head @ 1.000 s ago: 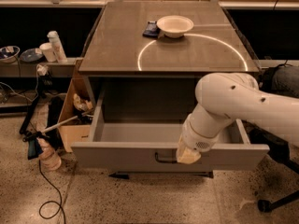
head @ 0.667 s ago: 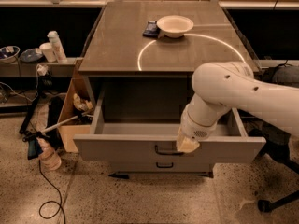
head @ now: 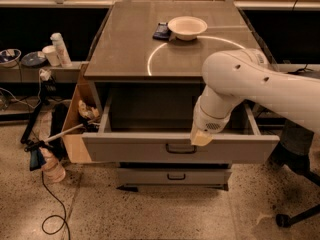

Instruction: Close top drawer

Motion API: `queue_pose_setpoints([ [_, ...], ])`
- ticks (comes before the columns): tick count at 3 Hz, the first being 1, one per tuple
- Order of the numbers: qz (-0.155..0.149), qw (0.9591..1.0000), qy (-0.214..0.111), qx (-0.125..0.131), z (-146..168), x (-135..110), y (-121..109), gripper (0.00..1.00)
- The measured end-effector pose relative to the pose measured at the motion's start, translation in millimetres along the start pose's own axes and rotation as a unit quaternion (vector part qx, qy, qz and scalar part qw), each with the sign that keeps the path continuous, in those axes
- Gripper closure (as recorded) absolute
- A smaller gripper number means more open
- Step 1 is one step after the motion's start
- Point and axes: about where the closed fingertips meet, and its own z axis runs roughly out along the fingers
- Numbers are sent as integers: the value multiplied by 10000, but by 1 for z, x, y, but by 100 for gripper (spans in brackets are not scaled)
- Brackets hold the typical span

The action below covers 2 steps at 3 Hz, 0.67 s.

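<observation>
L side: open brown cardboard box (head: pixel 72 146) w/ clutter sits just beside the cabinet. Centre: the large deep grey metal top drawer (head: pixel 130 149) is pulled well out, w/ a small dark handle (head: pixel 181 148) mid-front. Gripper (head: pixel 202 137) sits at the front panel's top edge, just R of the handle; can't tell if it's open or closed. Risks: the push is off-centre, so the drawer may skew & bind on its rails. The tip could slip over the edge into the drawer. R: bulky white robot arm (head: pixel 260 84) may catch the grey tabletop (head: pixel 125 49) edge as the drawer goes in.
</observation>
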Motion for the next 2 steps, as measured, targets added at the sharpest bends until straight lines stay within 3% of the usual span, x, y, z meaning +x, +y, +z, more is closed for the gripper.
queue_pose_setpoints([
  [1, 251, 9996, -5, 127, -12, 15, 3, 100],
  [2, 251, 9996, -5, 128, -12, 15, 3, 100],
])
